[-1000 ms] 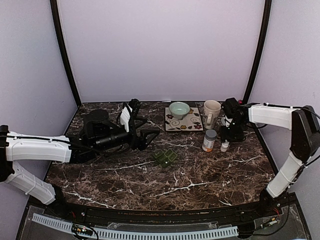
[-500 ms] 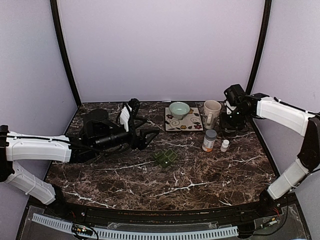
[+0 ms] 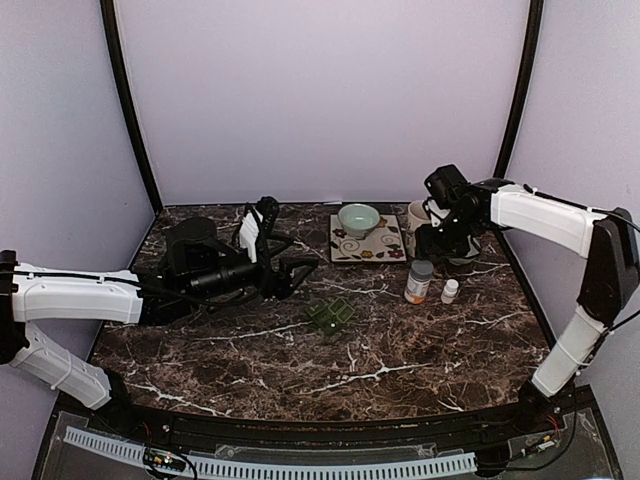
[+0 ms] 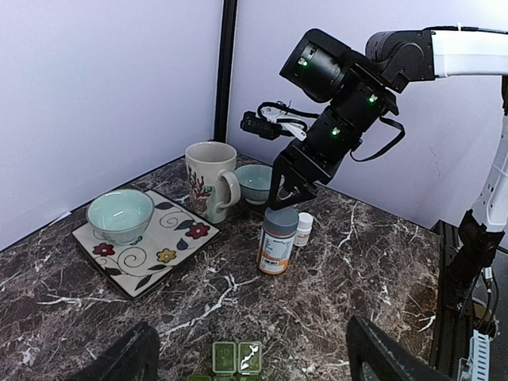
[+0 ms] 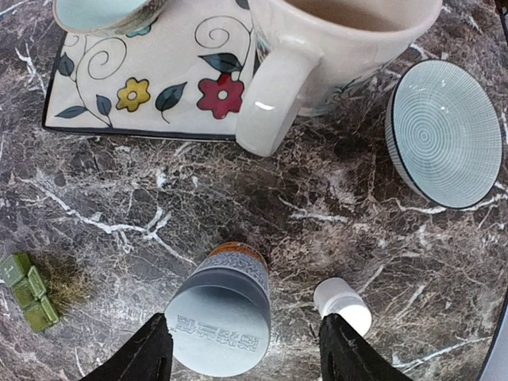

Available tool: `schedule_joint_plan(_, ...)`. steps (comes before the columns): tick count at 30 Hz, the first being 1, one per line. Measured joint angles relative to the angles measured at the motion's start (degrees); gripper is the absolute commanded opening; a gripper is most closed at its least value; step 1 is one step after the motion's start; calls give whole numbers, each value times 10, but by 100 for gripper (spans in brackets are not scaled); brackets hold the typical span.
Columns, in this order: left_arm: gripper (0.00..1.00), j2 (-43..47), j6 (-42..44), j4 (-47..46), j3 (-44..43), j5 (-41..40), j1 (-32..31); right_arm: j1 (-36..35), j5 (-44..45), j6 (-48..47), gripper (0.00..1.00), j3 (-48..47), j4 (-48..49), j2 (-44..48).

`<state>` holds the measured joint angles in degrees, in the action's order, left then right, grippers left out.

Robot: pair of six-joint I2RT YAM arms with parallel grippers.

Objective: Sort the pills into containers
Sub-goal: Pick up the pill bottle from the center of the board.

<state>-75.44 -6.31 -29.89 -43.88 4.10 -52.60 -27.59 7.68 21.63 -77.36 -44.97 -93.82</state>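
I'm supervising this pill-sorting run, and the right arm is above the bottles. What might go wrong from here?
1. The right pincer hangs open above the grey-capped orange pill bottle. The small white bottle stands close beside it, almost under one finger, so a descent may tip it.
2. The cream flowered ceramic mug stands just behind the bottles; a tilted lift might bump it.

Left arm [image 3: 75, 298] and right arm [image 3: 545, 222]: each had white shell links joined by black joints. The right gripper [image 4: 290, 194] was black throughout; the wrist housing behind it bore small green lights and a looped black cable. The left gripper [image 4: 248, 361] was likewise black.
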Motion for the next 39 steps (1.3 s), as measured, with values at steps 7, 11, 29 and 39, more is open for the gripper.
schedule_joint_plan(7,84,0,-1,0,0,0,4,-5,-7,-4,65,-8,-11,-27)
schedule_joint_plan(11,84,-1,-2,0,0,1,4,-5,-11,-5,65,-9,-13,-32)
schedule_joint_plan(29,84,-7,-4,0,0,9,7,-11,-28,-13,66,-12,-11,-42)
schedule_joint_plan(39,84,-7,-6,0,0,11,10,-18,-29,-12,68,-16,-14,-42)
